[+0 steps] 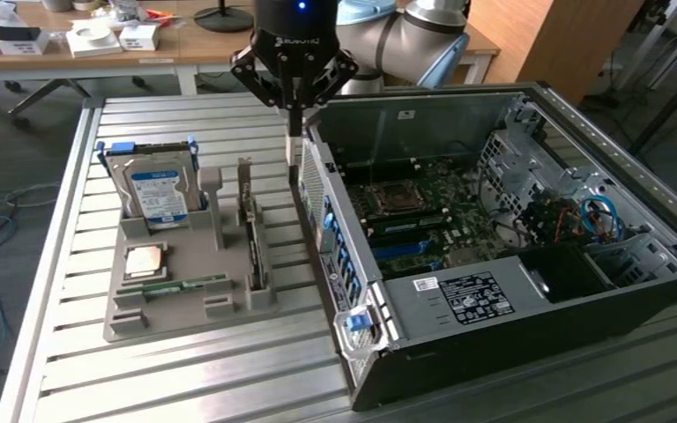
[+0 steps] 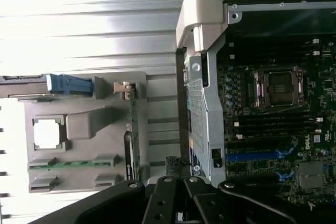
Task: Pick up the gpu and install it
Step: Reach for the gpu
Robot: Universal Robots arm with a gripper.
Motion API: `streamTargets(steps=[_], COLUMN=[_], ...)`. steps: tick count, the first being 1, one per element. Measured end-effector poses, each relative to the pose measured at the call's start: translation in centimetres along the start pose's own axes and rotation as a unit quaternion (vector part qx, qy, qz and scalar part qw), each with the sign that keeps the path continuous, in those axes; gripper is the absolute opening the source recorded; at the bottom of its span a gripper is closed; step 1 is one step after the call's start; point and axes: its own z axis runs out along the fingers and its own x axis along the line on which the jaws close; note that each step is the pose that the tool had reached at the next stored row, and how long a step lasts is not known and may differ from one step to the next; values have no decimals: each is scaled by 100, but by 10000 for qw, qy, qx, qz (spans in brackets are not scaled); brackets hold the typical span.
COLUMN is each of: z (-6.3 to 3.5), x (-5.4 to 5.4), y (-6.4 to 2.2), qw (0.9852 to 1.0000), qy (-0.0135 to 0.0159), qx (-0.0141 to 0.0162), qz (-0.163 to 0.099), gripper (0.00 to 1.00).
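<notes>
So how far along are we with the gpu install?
Nothing done yet: the gpu stands upright in the gray holder, ungripped. In hand: the gripper, shut and empty, hangs by the open computer case's edge, apart from the card. Left: both pickup and seating it on the motherboard.

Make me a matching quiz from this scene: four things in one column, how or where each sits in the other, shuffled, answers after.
Things:
1. hard drive
2. gpu
3. processor chip
4. gripper

States:
A. lying flat in a square recess of the gray holder
B. shut, above the wall of the computer case that faces the holder
C. upright, blue-and-white label showing
D. standing on edge in the holder slot nearest the case

Pairs: 1-C, 2-D, 3-A, 4-B
</notes>
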Motion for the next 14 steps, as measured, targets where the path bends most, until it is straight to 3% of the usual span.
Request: streamTargets(steps=[14], z=[-2], x=[257], y=[-20], qw=[10000], qy=[0], qx=[1], qz=[10], gripper=[11])
